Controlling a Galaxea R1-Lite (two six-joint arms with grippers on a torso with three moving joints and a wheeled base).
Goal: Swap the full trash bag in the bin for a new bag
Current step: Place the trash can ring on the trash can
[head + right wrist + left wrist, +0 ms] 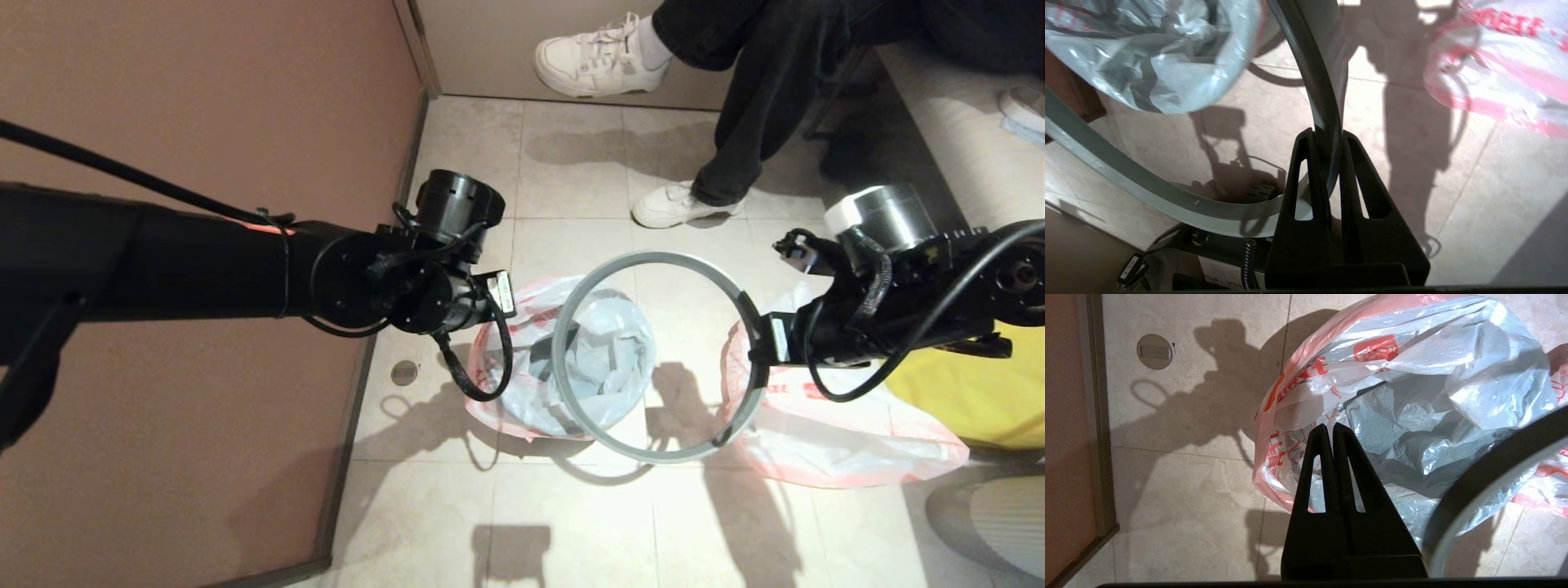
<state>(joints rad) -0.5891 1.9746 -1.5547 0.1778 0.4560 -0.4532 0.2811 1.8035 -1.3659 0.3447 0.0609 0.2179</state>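
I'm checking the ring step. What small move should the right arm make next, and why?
Probably carry the grey ring leftward until it centres over the bag-lined bin. The right gripper has its jaws shut on the ring, which hangs offset toward the robot's right of the bin.

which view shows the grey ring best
The head view: the whole grey ring shows, lifted, pinched on one side by the right end effector. The right wrist view shows the gripped stretch and a long arc; the left wrist view only an arc.
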